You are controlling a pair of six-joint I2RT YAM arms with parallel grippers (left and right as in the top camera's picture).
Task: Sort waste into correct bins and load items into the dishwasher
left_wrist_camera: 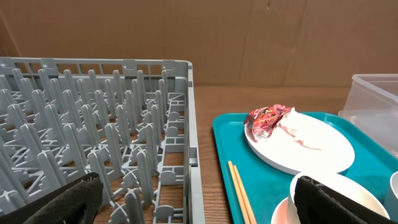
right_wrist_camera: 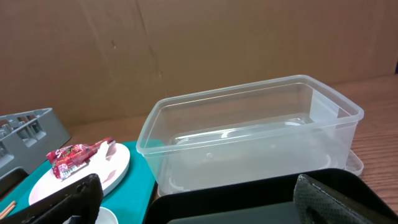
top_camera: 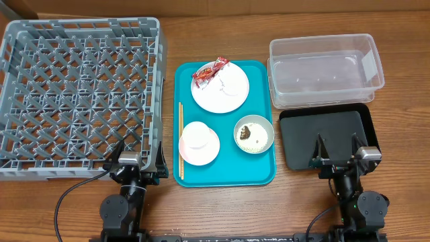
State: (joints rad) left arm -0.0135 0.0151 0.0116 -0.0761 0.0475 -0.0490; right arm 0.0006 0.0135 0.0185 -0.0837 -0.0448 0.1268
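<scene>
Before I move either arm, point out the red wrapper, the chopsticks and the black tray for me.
red wrapper [top_camera: 209, 71]: overhead view, middle of its crumpled body.
chopsticks [top_camera: 181, 140]: overhead view, midway along the pair.
black tray [top_camera: 329, 124]: overhead view, bare part of its floor.

The desk [top_camera: 403, 121] reads to me as varnished wood grain with a soft sheen. At its left edge the dish rack [top_camera: 80, 27] is matt grey plastic. The teal tray [top_camera: 228, 171] looks like smooth plastic. On it the plate [top_camera: 225, 94] is glossy white, the wrapper [top_camera: 208, 72] crinkled shiny red foil, and the chopsticks [top_camera: 181, 138] bare pale wood. Toward the right edge I see the tub [top_camera: 322, 46] in clear glossy plastic and the black tray [top_camera: 329, 131] matt.
</scene>
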